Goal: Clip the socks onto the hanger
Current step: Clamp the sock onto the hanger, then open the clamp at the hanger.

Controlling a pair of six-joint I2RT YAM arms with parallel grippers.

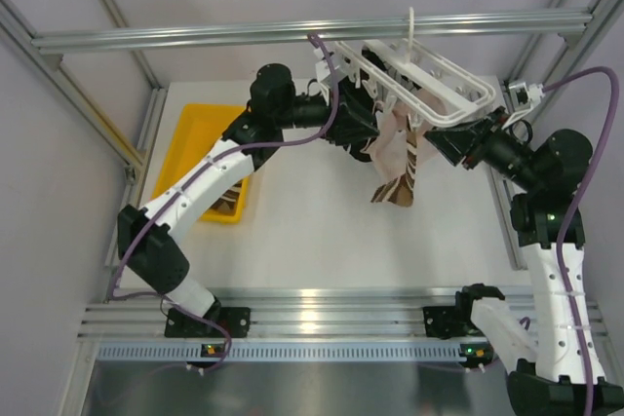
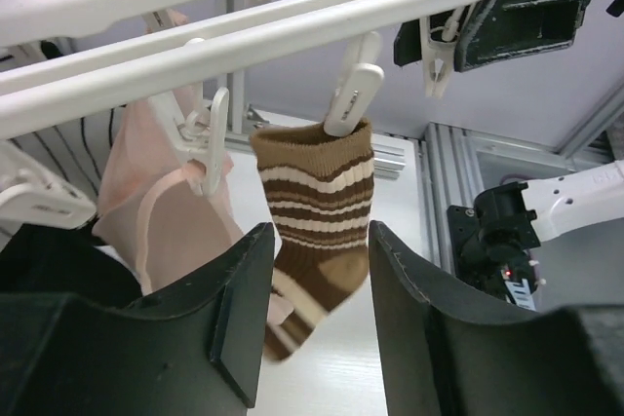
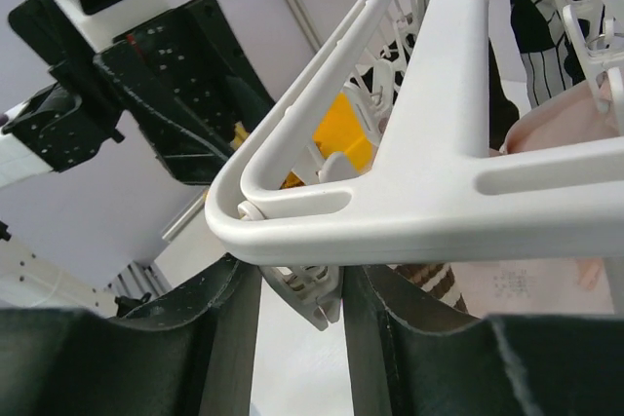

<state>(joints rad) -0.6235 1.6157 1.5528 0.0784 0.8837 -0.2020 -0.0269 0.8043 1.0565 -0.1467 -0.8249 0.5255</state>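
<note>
White tabletop point(image 1: 322, 231) under a metal-framed cell, seen from my remote station: the hanger point(image 1: 409, 65) hooks over the long aluminium bar point(image 1: 195, 34) and sits tilted between both arms, well above the surface.

From the left wrist camera, a brown sock with cream stripes point(image 2: 317, 182) dangles by its cuff from a white clip point(image 2: 351, 94) on the frame's rail. Just beside it, to the left, a pale pink cloth point(image 2: 156, 192) hangs from the next clip. My left pincer point(image 2: 320, 241) stands apart, fingers either side of the brown sock's foot and short of it, holding nothing.

From the right wrist camera, the frame's rounded corner fills the view. My right pincer point(image 3: 300, 280) sits under that corner, a loose clip in the gap between its fingers; I cannot tell whether they press on it. Behind the rails hangs a dark sock with thin white stripes point(image 3: 546, 36).

Only one trace of writing shows: a faint grey print point(image 3: 512, 284) on the pale pink fabric, too blurred to read.

At the far left of the tabletop lies a yellow tray point(image 1: 200, 143), partly hidden by the left arm.
</note>
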